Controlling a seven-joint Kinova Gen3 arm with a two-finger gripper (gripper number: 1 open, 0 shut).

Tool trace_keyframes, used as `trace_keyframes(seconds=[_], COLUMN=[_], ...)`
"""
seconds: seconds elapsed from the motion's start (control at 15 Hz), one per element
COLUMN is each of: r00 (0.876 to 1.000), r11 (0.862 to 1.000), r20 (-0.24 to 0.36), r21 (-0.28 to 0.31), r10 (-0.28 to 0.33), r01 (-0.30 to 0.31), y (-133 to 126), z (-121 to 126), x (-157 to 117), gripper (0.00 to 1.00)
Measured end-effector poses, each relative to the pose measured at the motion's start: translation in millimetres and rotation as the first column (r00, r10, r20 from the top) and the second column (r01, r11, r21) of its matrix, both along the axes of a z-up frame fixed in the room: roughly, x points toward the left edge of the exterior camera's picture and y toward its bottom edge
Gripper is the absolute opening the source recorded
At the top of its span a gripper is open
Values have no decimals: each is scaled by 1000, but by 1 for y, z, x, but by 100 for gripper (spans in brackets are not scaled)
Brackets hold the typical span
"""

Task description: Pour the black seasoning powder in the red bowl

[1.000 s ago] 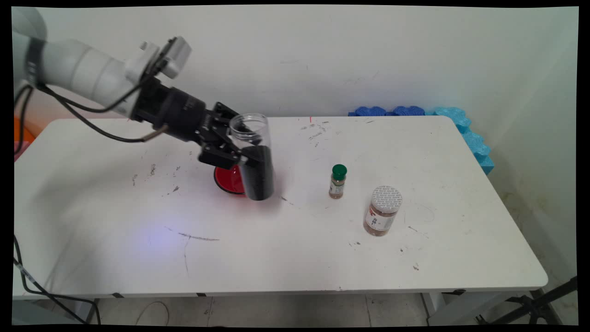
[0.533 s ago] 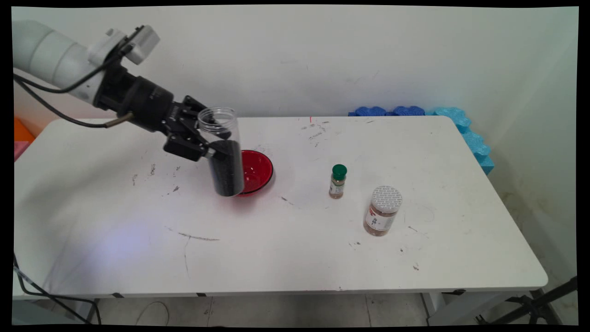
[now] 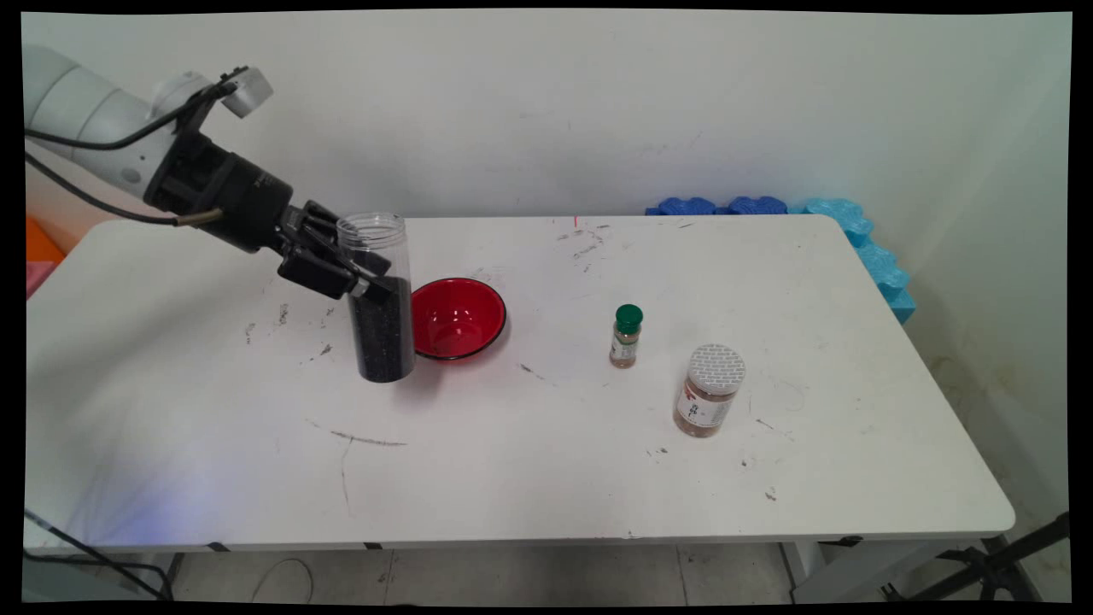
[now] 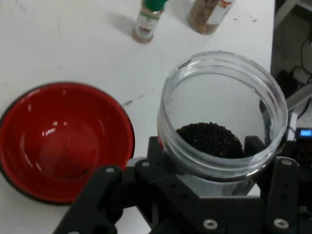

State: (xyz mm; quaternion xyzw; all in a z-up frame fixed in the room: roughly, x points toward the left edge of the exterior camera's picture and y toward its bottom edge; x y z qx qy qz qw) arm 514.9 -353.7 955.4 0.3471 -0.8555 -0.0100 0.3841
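1 claw (image 3: pixel 369 286) gripping jar (image 3: pixel 381 299) (base hidden)

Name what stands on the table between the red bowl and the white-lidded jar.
In the main view, a small green-capped spice bottle stands between the red bowl and the white-lidded jar.

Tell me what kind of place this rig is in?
Probably a lab or test room: a scuffed white table against a bare wall, blue foam padding behind it, the gripper holding a clear jar.
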Motion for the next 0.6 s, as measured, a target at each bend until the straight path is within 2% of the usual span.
trace_keyframes(seconds=[0.13, 0.27, 0.4, 0.6], r00=[998, 990, 978, 956], r11=[997, 982, 962, 922], r20=[-16, -44, -59, -69], r21=[57, 136, 203, 294], r10=[54, 134, 199, 285], r01=[-53, -127, -183, -253], y=[-1, -4, -5, -6], z=[-3, -7, -11, -16], x=[3, 6, 7, 6], gripper=[0, 0, 0, 0])
